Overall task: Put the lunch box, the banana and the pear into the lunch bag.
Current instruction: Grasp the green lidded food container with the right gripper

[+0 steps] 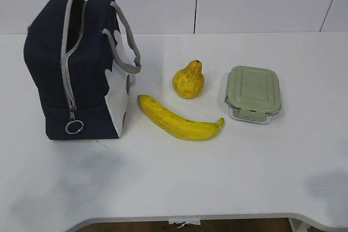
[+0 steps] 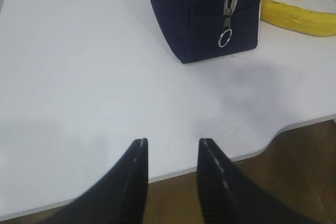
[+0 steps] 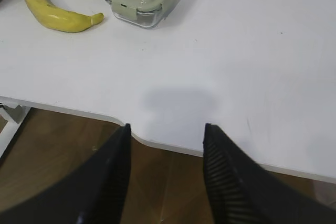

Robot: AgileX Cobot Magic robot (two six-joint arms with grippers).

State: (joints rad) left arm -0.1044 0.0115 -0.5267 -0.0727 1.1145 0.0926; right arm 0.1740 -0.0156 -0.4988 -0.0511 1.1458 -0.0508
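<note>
You have the white tabletop (image 1: 179,177) carrying all four things, none of them inside another; the lunch bag (image 1: 70,74) stands upright toward the left edge, its navy end panel facing the front edge, its grey zipper run down that panel so the top gapes open, and the ring pull (image 1: 74,126) hanging low near the base; its grey loop handles droop over the white side panel that faces the fruit. Next in size, the banana (image 1: 176,119) lies flat near the middle of the tabletop, one end just beside the bag's white side, the greenish tip pointing toward the right edge and stopping just short of the lunch box. The lunch box (image 1: 253,93) sits to the right of the middle, sage-green lid snapped on, clear glass showing under the rim; it is apart from both fruits. The pear (image 1: 188,80) stands upright behind the banana, toward the far edge, between the bag and the lunch box, stem up, touching neither.

Your left gripper (image 2: 172,148) hangs over the front edge of the tabletop, well short of the bag, its jaws spread with nothing between them; your right gripper (image 3: 166,132) hangs over the front edge too, well apart from the lunch box, jaws spread wide and holding nothing.
</note>
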